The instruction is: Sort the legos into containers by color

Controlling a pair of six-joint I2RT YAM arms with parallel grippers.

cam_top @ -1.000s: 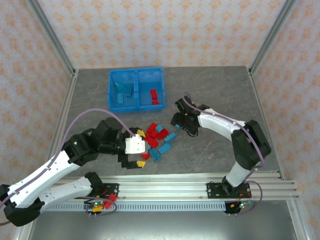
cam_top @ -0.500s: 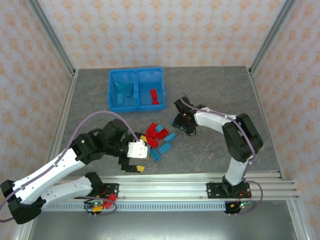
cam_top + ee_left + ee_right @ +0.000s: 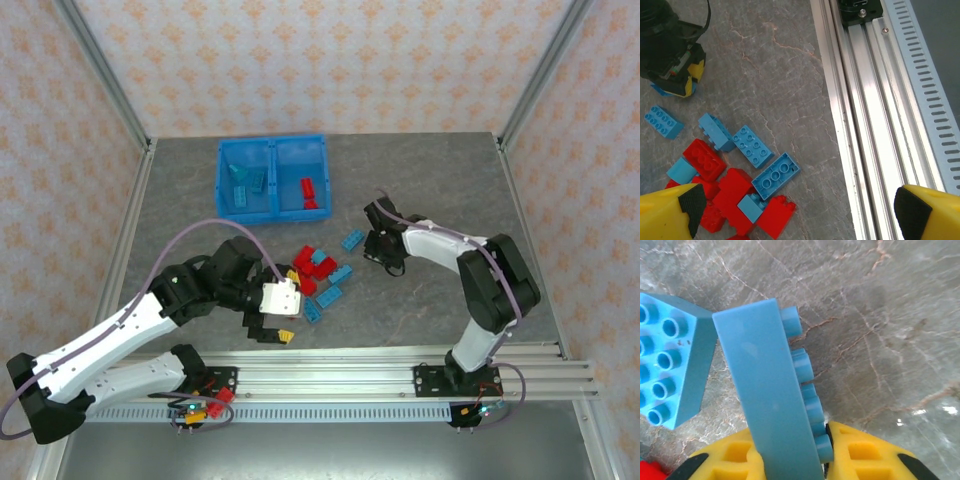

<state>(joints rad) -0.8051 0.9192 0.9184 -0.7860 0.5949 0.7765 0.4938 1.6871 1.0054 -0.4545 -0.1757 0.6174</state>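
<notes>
Right tool (image 3: 792,457) closed on one light-blue brick (image 3: 767,390), which stands on edge between the yellow pads (image 3: 865,455), studs toward 3 o'clock in the wrist view. Whether it is clear of the tabletop (image 3: 430,180) cannot be told. A second blue brick (image 3: 667,370) lies flat just beside it at 9 o'clock, perhaps touching. Left tool (image 3: 796,210) is spread wide and empty above the loose pile (image 3: 735,195) of red and blue bricks. The bin (image 3: 272,141) sits well apart, at about 10 o'clock from the right tool in the top view; its left compartment holds blue bricks, its right one red. Treat each brick as light, rigid and hollow, with slick flat walls: you will not crush it, but it can skid or pivot. Here one pad seems to bear on the stud row, and the hold is near one end, so expect that the brick may swing. You would likely do better pinching the two smooth long walls at mid-length.
</notes>
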